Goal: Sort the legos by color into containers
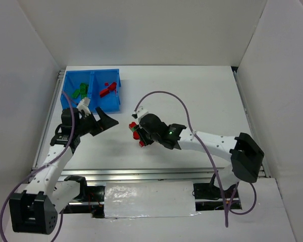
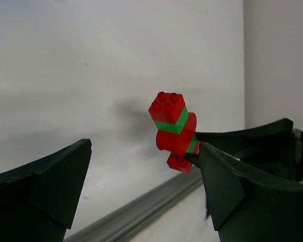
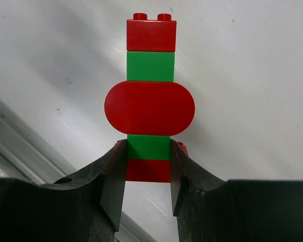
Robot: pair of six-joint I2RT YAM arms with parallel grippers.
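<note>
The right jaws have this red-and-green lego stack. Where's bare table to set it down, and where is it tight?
The widest bare table runs from the blue bin to the right-hand wall, beyond the right gripper. Crowded: the gap between the bin's near edge and the lego stack, where the left gripper hangs open.

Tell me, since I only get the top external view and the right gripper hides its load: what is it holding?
Observer: The right wrist view shows the right gripper shut on a lego stack: red, green, red oval plate, green, red.
Operator: Gripped where?
Observer: On the bottom green and red bricks.
Operator: Is the left gripper touching it?
Observer: No; the left wrist view shows it wide open, the stack ahead of its fingers.
</note>
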